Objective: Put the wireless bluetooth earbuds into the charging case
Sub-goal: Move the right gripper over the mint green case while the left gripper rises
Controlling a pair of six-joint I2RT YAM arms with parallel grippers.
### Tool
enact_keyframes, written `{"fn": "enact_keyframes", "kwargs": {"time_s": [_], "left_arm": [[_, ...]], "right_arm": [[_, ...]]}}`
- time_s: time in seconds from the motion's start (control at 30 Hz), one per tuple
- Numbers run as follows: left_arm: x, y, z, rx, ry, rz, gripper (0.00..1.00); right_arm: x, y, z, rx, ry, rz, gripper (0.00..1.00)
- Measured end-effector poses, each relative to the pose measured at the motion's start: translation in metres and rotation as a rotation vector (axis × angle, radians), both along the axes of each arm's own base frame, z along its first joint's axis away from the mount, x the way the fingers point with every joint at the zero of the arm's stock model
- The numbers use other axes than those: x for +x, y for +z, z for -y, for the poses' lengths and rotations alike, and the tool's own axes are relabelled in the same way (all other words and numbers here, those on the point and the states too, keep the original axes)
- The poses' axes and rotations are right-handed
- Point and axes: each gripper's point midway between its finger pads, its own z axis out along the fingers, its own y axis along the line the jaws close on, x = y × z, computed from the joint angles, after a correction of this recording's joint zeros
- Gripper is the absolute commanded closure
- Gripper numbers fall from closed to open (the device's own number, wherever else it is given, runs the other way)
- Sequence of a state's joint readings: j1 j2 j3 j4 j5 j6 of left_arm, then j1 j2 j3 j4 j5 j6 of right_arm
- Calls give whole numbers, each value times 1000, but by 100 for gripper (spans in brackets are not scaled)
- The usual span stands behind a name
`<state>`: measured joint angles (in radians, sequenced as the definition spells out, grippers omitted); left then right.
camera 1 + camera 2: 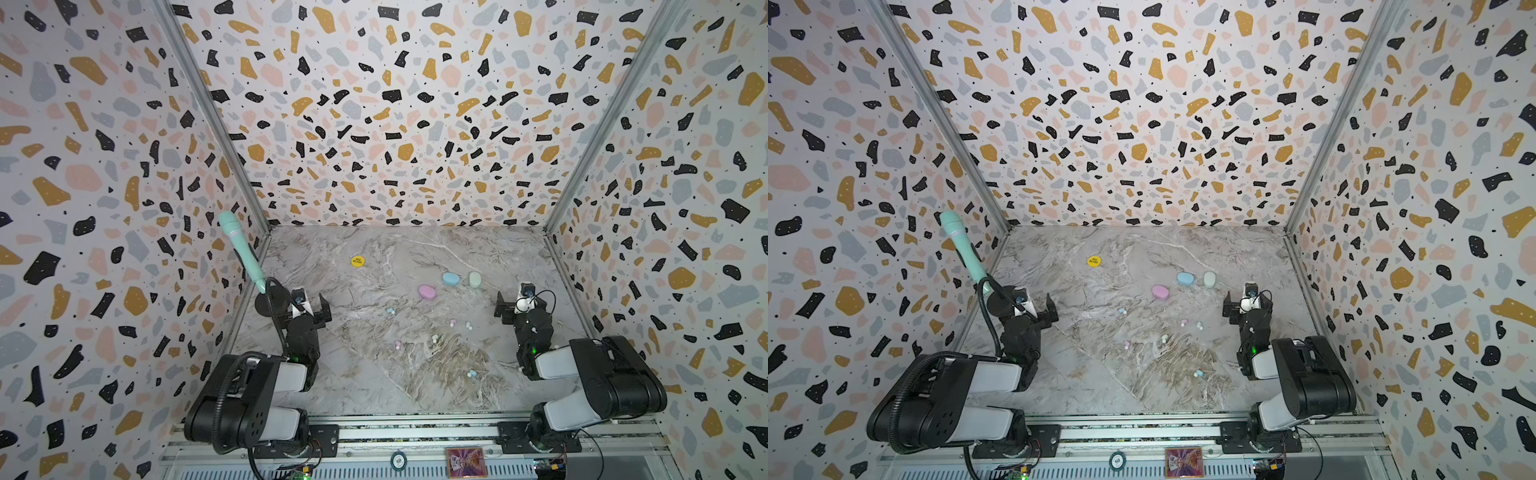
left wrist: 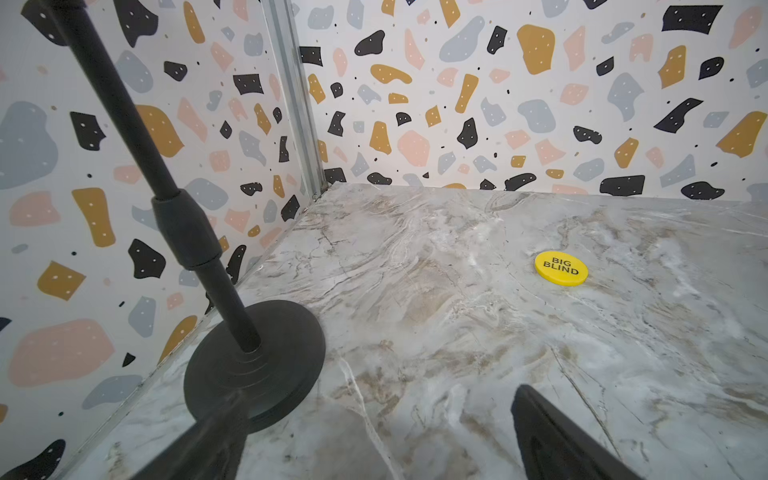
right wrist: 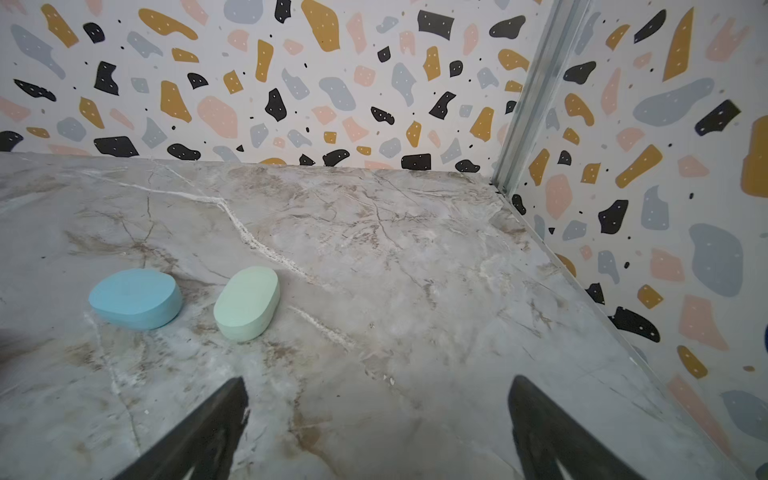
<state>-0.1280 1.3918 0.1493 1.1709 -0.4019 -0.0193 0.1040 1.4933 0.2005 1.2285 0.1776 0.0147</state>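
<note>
Earbuds [image 1: 435, 338] scattered mid-frame, below closed charging cases [image 1: 451, 279]; left gripper [image 1: 309, 309], right gripper [image 1: 515, 309]: fingers apart, nothing held

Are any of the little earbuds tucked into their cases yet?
Not yet. Done: nothing. Six earbuds lie loose on the marble table, and the pink case, blue case and green case look shut. In hand: nothing, because the left gripper and right gripper are open and empty. Left: everything.
</note>
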Motion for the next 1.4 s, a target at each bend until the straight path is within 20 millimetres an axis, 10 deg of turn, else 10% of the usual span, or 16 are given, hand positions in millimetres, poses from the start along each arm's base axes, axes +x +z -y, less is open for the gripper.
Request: {"fn": "enact_keyframes", "kwargs": {"time_s": [1.17,1.4], "left_arm": [[5,-2,3,5,-12,-40,0],[36,60,12,-18,-33,6,0]], "right_arm": [[-1,0,2,1,-13,-6,1],[11,40,5,39,-57,-14,1]]}}
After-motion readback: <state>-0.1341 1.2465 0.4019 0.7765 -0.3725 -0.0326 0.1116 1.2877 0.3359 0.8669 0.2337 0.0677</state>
